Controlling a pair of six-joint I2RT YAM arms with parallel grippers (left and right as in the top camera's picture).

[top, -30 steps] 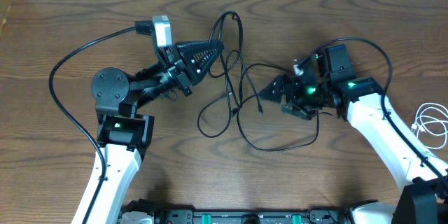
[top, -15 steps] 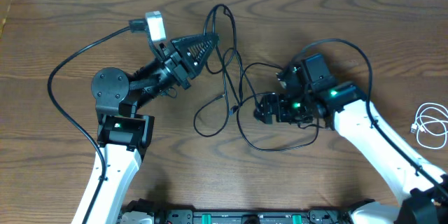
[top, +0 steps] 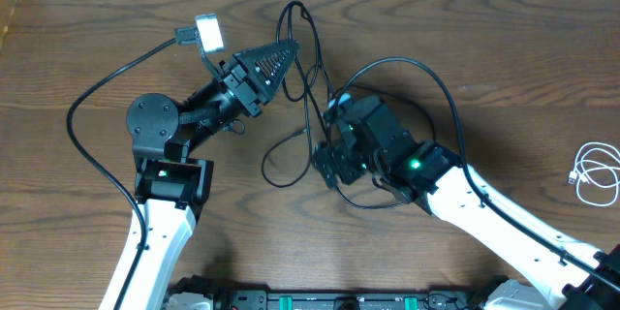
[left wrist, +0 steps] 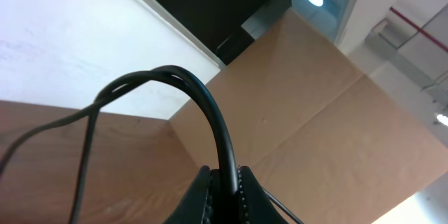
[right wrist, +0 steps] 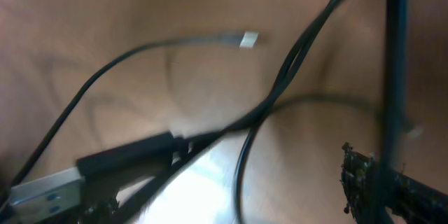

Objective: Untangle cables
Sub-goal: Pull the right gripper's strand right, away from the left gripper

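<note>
My left pincer pinched a loop of the black cables. My right pincer hung spread over their knot mid-tabletop. The white cable lay well apart; I judged only the black pair remained crossed.

One bench carries everything. Two robot arms reach over it, one from each side, and each trails one thicker black lead of its own. The thin black cables form one tangle. Their loops cross too much to count the strands surely, though the right wrist view shows two plug ends. One white cable lies coiled by itself.
</note>
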